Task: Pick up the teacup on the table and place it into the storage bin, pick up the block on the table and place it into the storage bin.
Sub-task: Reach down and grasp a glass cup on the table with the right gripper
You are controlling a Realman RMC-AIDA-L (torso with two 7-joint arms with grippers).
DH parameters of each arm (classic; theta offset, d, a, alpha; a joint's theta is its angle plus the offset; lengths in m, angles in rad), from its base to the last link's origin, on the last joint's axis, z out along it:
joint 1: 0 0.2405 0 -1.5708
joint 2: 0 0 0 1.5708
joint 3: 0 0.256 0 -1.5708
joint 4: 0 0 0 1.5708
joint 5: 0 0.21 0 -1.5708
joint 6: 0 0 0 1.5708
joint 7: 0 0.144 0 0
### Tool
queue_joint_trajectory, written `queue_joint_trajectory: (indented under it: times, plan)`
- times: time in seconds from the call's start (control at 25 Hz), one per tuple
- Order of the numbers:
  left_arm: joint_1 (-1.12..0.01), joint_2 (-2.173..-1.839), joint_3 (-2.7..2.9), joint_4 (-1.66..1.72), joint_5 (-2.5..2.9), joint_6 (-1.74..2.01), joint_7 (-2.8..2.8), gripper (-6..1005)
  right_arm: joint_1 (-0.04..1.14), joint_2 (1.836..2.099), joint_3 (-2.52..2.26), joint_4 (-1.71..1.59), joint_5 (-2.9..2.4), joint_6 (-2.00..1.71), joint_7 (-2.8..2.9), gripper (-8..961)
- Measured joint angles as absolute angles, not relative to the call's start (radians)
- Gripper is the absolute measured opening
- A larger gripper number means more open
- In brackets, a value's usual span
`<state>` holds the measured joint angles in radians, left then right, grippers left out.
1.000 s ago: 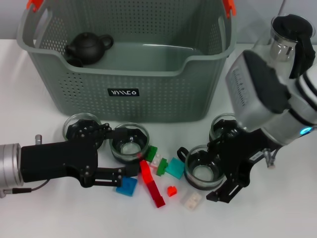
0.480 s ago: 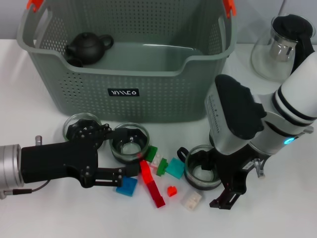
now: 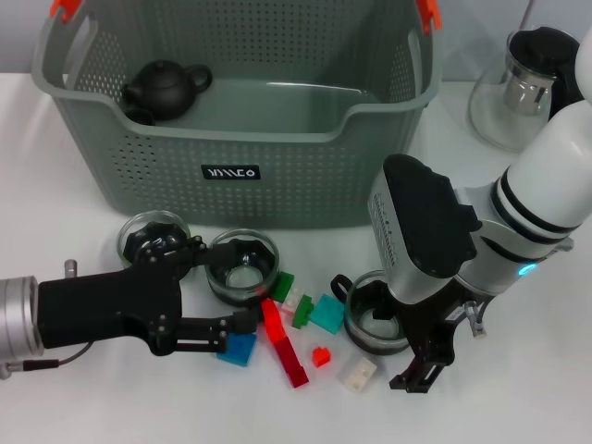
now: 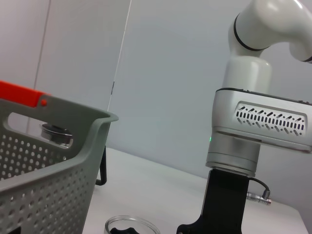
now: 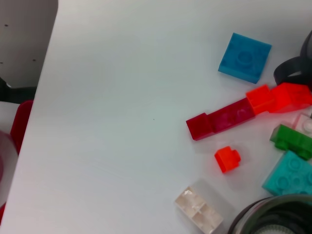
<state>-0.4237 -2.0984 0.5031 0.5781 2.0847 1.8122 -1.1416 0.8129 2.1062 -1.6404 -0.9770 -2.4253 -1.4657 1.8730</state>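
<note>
- The right tool stood spread around a glass teacup on the table, apparently not yet clenched.
- The left tool lay released beside another teacup, over the blue block.
- The storage bin sat far behind.

The storage bin stands at the back of the table, with a teapot inside at its left. Before it, four teacups: one at left, one in the middle, two at right, one behind the other. The blocks lie between the middle one and those at right.
</note>
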Motion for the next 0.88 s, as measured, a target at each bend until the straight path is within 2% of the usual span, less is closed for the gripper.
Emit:
queue_joint_trajectory:
  times: [0.08, 0.52, 0.76, 0.88]
  plan:
    - [-0.422, -2.098, 0.503, 0.578, 2.085, 1.811, -1.141, 947, 0.813, 2.106, -1.643, -0.977, -2.425, -1.465, 1.873, 941]
    - [-0.421, -2.098, 0.503, 0.577, 2.085, 1.801, -1.141, 947, 0.825, 2.103, -1.655, -0.975, -2.427, -1.472, 1.893, 780]
    - [-0.419, -2.098, 0.503, 0.577, 2.086, 1.798, -1.14, 947, 0.82, 2.103, -1.664, -0.976, -2.427, -1.467, 1.89, 563]
    - [-0.419, -2.098, 0.503, 0.577, 2.087, 1.796, -1.14, 947, 0.824, 2.103, -1.666, -0.974, -2.427, -1.469, 1.906, 420]
